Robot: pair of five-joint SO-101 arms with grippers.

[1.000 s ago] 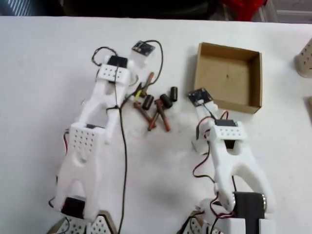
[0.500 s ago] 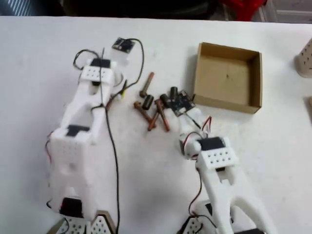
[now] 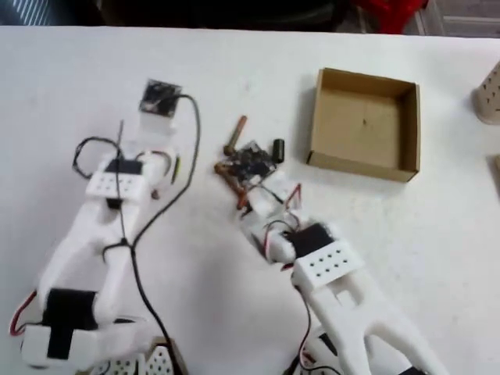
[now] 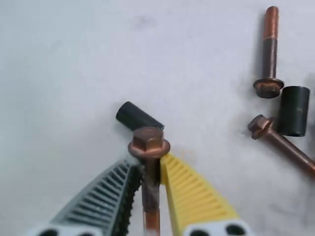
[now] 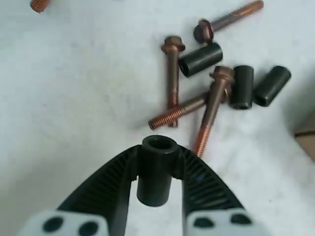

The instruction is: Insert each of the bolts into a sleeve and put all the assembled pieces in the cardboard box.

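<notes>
In the left wrist view my left gripper (image 4: 150,162) is shut on a copper bolt (image 4: 149,143), its shaft between the grey and yellow fingers and its hex head sticking out. A black sleeve (image 4: 138,117) lies just beyond that head. My right gripper (image 5: 157,152) is shut on another black sleeve (image 5: 156,172), bore facing out, above a pile of bolts (image 5: 172,78) and sleeves (image 5: 200,59). From above, the left arm (image 3: 117,180) is at the left and the right arm (image 3: 312,250) reaches over the pile (image 3: 234,180). The cardboard box (image 3: 414,129) has nothing in it.
One bolt (image 3: 234,134) and one sleeve (image 3: 278,150) lie at the far side of the pile, toward the box. A pale perforated object (image 3: 489,95) stands at the right edge. Cables loop from both wrists. Bare white table spreads to the left and front.
The left arm has drawn back left and toward the front, away from the pile. The right arm has swung left from beside the box to over the pile.
</notes>
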